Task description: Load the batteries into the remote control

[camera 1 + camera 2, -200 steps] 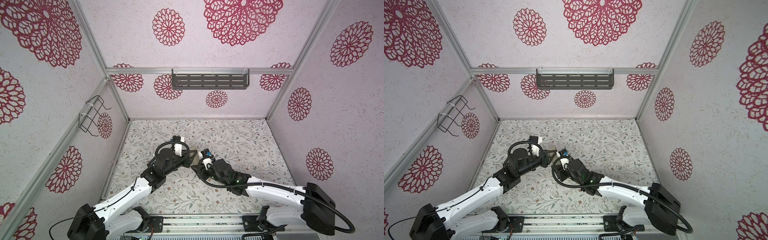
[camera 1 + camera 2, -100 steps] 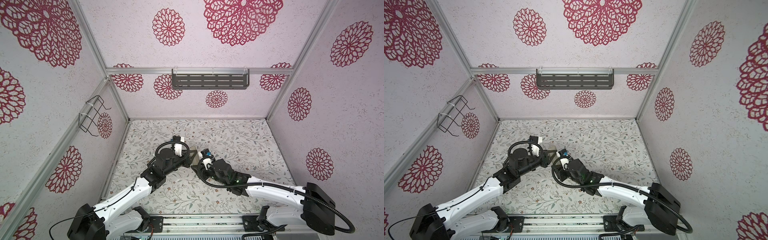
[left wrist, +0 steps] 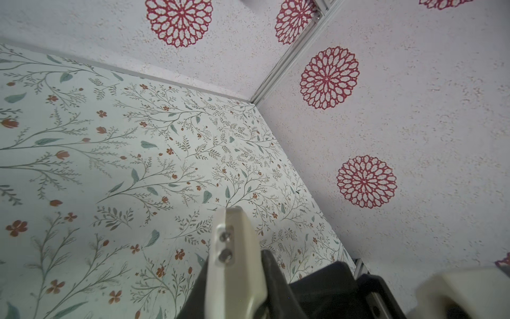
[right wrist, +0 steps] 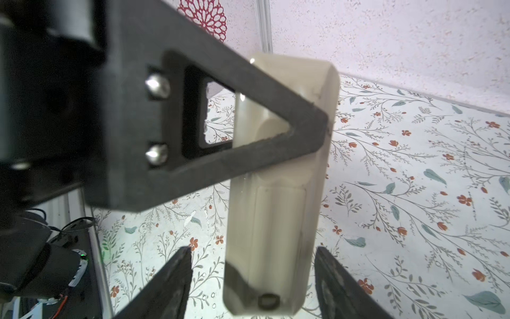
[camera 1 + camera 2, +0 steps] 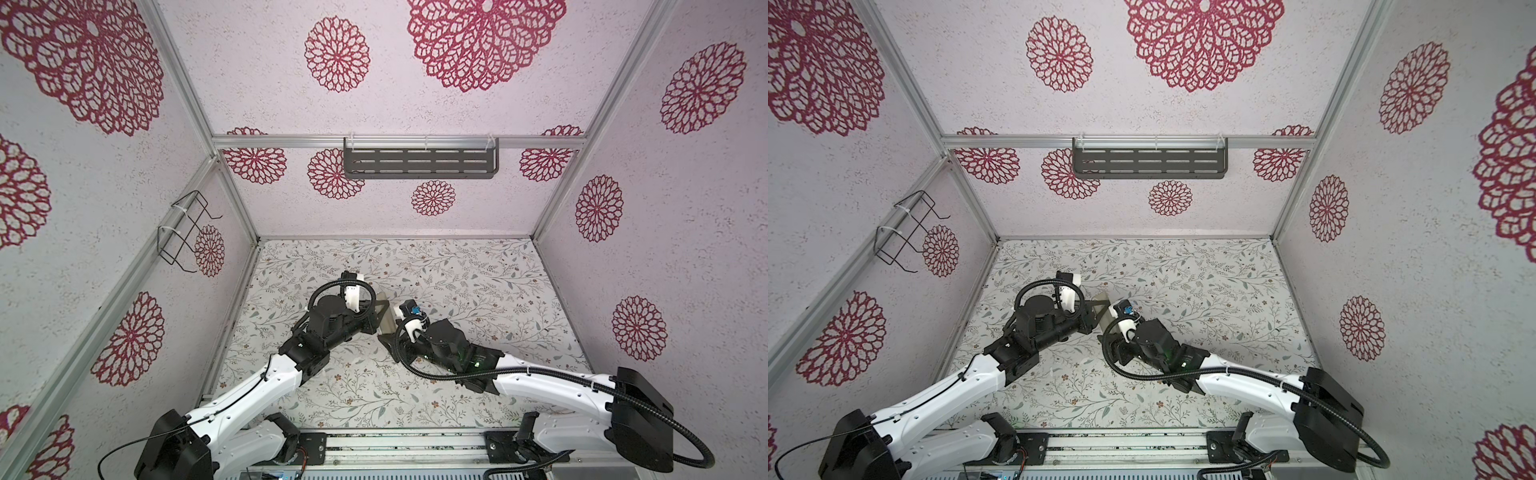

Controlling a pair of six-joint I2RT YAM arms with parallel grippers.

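The L gripper [image 5: 376, 312] is shut tight on the remote [image 5: 385, 319], w/ a black finger on each flat side. It holds the remote up over the flowery table [image 5: 457, 270], near the middle, btwn the two arms. In both top views the remote looks like a small beige slab, just beside the R arm's wrist. In the R wrist view the remote [image 4: 276, 221] fills the middle. Its plain beige back faces the cam, long & slim. One black three-cornered finger [image 4: 248, 154] of the L gripper lies across it near one end. A thin line marks a rectangle [image 4: 281, 218] on the back, & a small dark round hole [image 4: 269, 299] sits near the other end. The R gripper [image 4: 252, 252] is open wide, w/ one dark finger on each side of that end. One finger [image 4: 171, 284] has a clear gap to the remote. The other is just beside the edge, & I can't tell if it touches. So the R gripper grips nothing. In the L wrist view the remote [image 3: 234, 256] sticks out from btwn the black fingers, thin side to the cam. It has two small silver dots [image 3: 225, 245] on it. A grey shelf [image 5: 419, 164] hangs on the back wall & a wire basket [image 5: 187, 232] on the L wall.
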